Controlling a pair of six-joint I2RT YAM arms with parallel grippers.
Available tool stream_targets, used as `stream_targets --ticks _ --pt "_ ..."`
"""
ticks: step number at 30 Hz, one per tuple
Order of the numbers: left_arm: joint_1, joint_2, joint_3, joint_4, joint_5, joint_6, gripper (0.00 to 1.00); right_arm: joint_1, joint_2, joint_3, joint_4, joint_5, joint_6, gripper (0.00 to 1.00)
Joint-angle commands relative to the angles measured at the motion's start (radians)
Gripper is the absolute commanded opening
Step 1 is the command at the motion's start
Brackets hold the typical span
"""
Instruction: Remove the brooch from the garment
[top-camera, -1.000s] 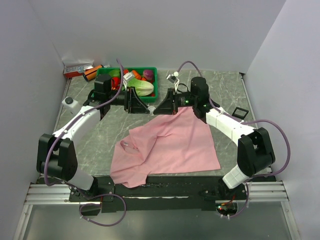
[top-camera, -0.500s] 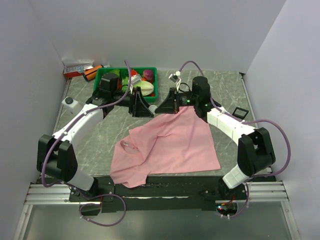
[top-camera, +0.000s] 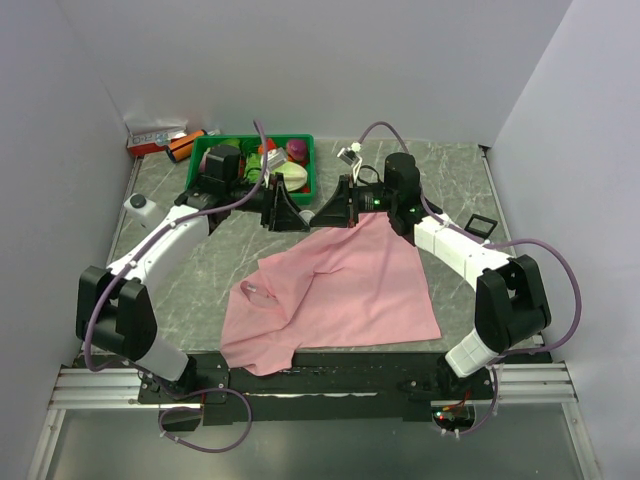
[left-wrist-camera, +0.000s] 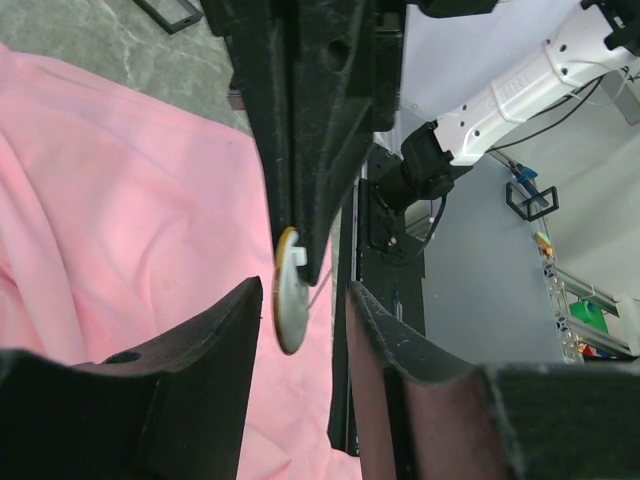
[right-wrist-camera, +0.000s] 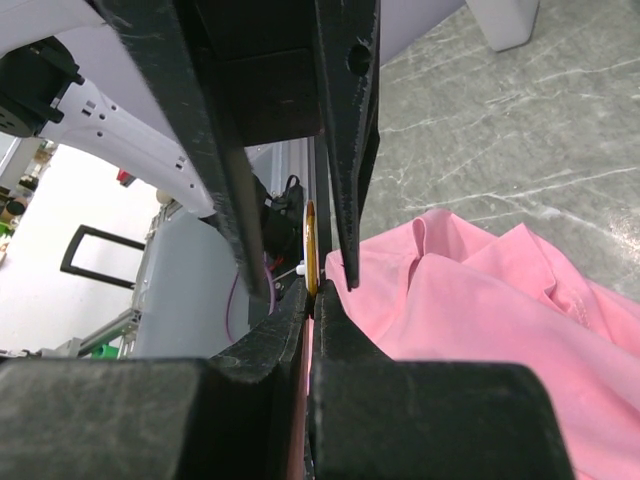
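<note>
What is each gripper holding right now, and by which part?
The right gripper pinches the brooch by its edge. The left gripper holds nothing: its open jaws flank the brooch.

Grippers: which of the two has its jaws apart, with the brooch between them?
The left gripper: its jaws stand open on either side of the round brooch, while the right gripper is shut on the brooch's edge.

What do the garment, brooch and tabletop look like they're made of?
Garment: soft matte pink cloth; it folds and drapes.
Brooch: thin rigid disc, pale face, gold-coloured rim; metal or plastic, cannot tell.
Table: smooth grey top with white marble-like veins; stone or laminate, unclear.
</note>
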Motion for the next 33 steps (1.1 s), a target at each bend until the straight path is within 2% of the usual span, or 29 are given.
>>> stream_targets --ticks 1,7,13,17,30,33 --pt "-0.006 0.015 0.041 0.007 -0.02 0.024 0.43 -0.001 -0.04 0.008 0.022 -0.003 -0.008 0.0" --pt "-0.006 0.026 0.038 0.03 -0.034 -0.001 0.36 -0.001 -0.034 0.016 0.016 -0.012 -0.022 0.0" --pt "0.001 0.038 0.001 0.132 -0.003 -0.117 0.28 0.001 -0.038 0.02 -0.016 -0.019 -0.063 0.0" --pt "0.014 0.045 -0.022 0.209 0.015 -0.197 0.26 0.001 -0.046 0.017 -0.043 -0.022 -0.097 0.0" --pt "0.035 0.049 -0.065 0.281 0.032 -0.281 0.22 0.001 -0.074 0.011 -0.073 -0.022 -0.149 0.0" --pt "0.047 0.051 -0.087 0.344 0.049 -0.346 0.24 0.002 -0.077 0.016 -0.088 -0.021 -0.175 0.0"
